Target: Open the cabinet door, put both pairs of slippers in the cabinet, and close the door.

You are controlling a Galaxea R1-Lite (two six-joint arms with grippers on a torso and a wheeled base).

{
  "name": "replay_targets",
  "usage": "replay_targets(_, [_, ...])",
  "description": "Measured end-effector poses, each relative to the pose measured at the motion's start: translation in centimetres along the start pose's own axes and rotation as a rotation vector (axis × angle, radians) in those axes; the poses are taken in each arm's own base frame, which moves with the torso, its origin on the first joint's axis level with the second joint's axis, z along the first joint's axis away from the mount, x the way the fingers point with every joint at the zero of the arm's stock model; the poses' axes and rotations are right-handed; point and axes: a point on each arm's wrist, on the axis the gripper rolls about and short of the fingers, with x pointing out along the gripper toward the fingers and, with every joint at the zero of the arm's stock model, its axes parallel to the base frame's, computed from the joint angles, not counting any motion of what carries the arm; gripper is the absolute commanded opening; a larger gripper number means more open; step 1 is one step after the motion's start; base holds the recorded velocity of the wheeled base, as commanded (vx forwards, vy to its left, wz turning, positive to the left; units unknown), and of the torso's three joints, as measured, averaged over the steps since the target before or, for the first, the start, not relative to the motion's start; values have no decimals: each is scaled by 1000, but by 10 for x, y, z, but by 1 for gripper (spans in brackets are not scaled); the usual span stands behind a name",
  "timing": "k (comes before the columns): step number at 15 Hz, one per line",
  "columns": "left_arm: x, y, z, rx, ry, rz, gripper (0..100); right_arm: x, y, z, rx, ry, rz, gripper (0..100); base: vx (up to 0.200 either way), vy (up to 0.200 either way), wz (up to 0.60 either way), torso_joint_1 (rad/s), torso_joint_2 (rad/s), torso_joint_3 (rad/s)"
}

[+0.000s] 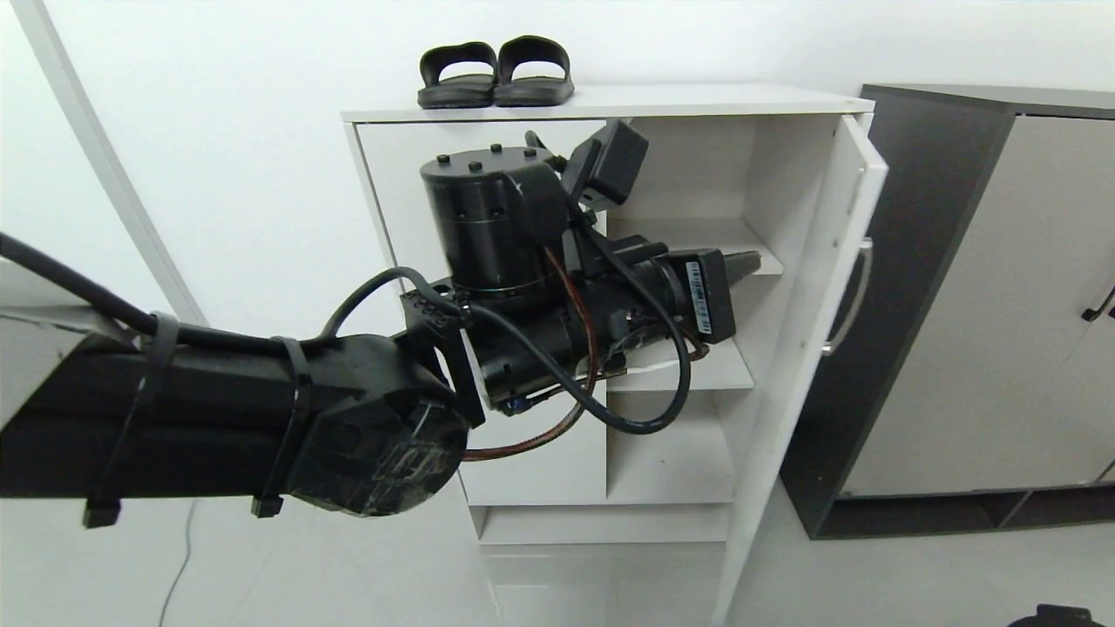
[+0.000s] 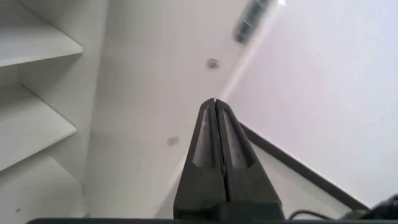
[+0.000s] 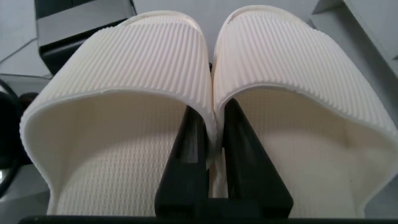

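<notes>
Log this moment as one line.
door: open | black slippers: on top of cabinet | left gripper: shut, empty, by the shelves | right gripper: shut on cream slippers

The left arm [image 1: 218,418] comes in from the left edge of the head view, below mid-height, and runs level to the centre of the frame. Black cables [image 1: 645,409] strapped along it loop around the wrist [image 1: 523,305], where a thick upright cylindrical joint [image 1: 488,226] stands at upper centre. Beyond it the left jaws point toward the right of the frame, ending in a dark tip right of centre. In the left wrist view those jaws are pressed flat together, gripping nothing. The right jaws, in the right wrist view, are clamped on the touching inner edges of the pale slippers [image 3: 149,81].
</notes>
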Motion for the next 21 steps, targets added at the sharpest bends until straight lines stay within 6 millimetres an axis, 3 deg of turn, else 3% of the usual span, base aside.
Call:
replay_targets(4, [-14,25,5,9,-19,95,0,3,-6,6,11,-19,-28,0,0,0,0,0,0,0])
replay_targets(8, [-65,41,15,69,-42,302,0,6,-40,26,124,-99,-270,0,0,0,0,0,0,0])
replay_targets(12, [-150,30,12,178,-59,602,0,13,-62,54,227,-203,-495,0,0,0,0,0,0,0])
replay_targets(16, [-256,14,-4,245,-138,980,0,24,-82,57,264,-197,-620,0,0,0,0,0,0,0])
replay_targets(21, [-350,-31,-60,261,-180,1262,0,34,-89,54,275,-171,-651,0,0,0,0,0,0,0])
